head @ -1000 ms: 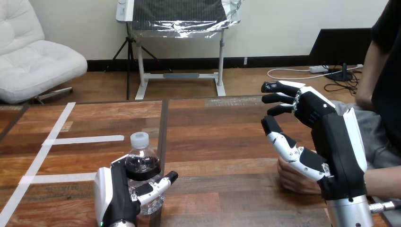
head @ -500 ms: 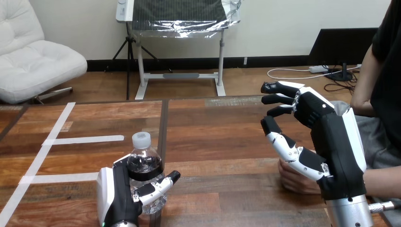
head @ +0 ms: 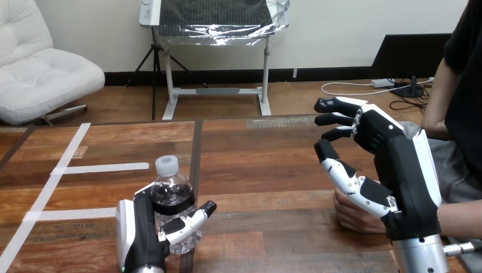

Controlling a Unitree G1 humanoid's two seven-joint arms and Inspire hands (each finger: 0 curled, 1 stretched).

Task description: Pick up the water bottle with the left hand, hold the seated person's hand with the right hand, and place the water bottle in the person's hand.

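Wooden tabletop (head: 256,159): my left hand (head: 139,236) clasped the clear, white-capped water bottle (head: 169,186); my right hand (head: 398,170) hung released over the person's hand (head: 352,217).

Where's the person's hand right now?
The person's hand rests on the table at the head view's lower right, just beneath the open right hand, well right of the water bottle.
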